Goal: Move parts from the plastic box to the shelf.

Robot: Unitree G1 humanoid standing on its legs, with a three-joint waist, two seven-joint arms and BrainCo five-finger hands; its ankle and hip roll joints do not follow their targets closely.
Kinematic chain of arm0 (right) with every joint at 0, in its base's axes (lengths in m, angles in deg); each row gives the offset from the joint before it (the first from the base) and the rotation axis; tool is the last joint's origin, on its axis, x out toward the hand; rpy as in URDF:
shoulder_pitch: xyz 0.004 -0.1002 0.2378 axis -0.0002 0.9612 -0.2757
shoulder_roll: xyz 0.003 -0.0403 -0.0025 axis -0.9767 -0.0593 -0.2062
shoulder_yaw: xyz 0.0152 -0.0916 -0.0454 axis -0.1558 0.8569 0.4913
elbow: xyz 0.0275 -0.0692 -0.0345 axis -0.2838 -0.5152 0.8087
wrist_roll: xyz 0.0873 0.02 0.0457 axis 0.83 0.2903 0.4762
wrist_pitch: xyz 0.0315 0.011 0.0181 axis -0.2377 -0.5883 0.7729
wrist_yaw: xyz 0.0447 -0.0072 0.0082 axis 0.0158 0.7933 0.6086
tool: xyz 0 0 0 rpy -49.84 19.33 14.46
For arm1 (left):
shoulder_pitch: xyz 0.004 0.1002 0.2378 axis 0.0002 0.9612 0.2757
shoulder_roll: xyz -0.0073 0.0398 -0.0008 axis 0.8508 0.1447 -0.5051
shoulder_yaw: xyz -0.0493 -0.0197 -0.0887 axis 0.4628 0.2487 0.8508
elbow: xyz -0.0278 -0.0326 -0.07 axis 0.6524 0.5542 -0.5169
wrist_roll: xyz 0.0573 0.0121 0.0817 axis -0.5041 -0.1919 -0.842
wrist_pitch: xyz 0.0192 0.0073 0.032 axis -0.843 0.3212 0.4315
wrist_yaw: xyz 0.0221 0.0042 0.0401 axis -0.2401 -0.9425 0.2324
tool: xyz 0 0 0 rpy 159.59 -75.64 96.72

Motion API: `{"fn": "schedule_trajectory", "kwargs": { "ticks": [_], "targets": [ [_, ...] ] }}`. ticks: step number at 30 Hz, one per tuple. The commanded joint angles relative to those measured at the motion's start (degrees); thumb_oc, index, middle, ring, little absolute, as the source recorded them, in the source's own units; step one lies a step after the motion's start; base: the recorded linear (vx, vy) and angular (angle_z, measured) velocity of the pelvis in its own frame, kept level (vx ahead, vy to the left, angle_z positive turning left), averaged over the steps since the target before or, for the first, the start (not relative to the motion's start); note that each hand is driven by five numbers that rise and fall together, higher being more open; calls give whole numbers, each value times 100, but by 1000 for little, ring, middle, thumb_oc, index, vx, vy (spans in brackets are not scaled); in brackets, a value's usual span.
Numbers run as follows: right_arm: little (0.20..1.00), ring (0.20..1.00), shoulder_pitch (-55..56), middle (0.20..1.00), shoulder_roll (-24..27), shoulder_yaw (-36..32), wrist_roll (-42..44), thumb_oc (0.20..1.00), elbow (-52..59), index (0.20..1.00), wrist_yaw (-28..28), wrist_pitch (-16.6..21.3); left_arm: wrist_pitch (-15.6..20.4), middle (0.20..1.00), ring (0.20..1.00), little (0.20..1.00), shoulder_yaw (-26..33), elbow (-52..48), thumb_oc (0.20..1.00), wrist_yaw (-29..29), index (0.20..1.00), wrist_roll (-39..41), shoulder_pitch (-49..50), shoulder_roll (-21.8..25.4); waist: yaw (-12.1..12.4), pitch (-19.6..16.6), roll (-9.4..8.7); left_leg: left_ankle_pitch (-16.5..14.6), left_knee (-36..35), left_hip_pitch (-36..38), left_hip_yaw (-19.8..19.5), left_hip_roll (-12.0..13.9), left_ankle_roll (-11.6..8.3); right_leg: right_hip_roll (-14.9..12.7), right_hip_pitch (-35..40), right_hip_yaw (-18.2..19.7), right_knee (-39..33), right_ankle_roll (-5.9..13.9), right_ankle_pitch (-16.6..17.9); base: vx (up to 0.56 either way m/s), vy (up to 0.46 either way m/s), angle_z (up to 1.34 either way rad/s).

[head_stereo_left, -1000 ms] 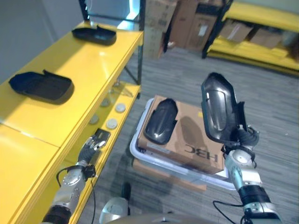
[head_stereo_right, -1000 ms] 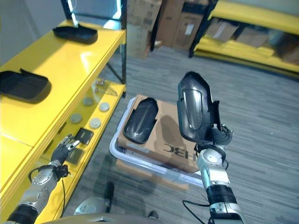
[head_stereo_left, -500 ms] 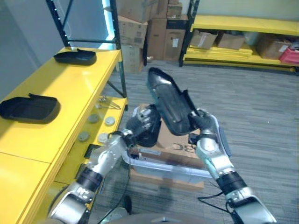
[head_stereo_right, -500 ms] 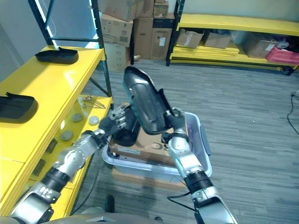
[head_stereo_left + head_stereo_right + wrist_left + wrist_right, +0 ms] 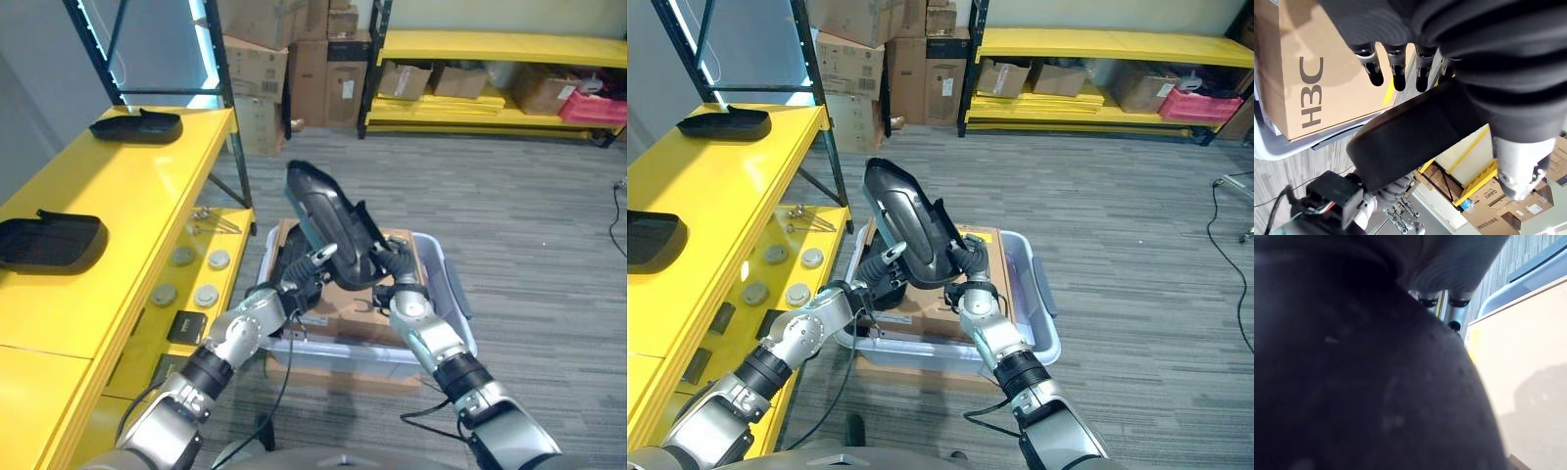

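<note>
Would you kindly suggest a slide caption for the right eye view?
Right hand lifts a black part above the plastic box as the left hand reaches in beside it.

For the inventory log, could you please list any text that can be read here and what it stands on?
Cardboard box in the plastic box: a brand mark in large dark letters on its top, not quoted here.
Stacked cartons at the back: white labels, too small to read.
Black part in the right hand: no print seen.
</note>
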Motion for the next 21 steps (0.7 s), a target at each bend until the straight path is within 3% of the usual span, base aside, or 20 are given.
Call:
{"fn": "schedule_trajectory", "kwargs": {
  "ticks": [1,18,19,20,21],
  "targets": [
    [200,200,-644,200,-50,10,-145,200,-63,200,97,305,257,1000,1000,1000,-338,374,1000,102,1000,-162,-821,-340,230,-336,65,-987,73,495,-7,158,-85,64,-397,-157,17,108,-88,0,0,0],
    [200,200,-787,200,-587,640,-213,200,-127,200,499,130,315,1000,1000,1000,-931,402,1000,-377,1000,-676,-942,-607,231,-372,66,-1002,7,554,-25,109,-56,75,-361,-158,-12,114,-97,0,0,0],
    [200,200,-789,200,-622,690,-218,200,-111,200,487,112,401,893,893,893,-954,414,893,-322,893,-689,-925,-607,235,-368,68,-1003,0,566,-23,111,-55,73,-354,-168,-15,117,-96,0,0,0],
    [200,200,-790,200,-632,713,-214,200,-108,200,483,104,441,451,451,451,-963,414,451,-286,451,-722,-920,-607,237,-368,68,-1002,-1,569,-21,112,-56,73,-349,-171,-17,116,-95,0,0,0],
    [200,200,-798,200,-644,733,-211,200,-101,200,475,89,500,200,200,200,-976,398,200,-280,200,-819,-911,-599,239,-367,67,-1003,2,570,-19,112,-56,72,-346,-172,-17,115,-96,0,0,0]
  ]
}}
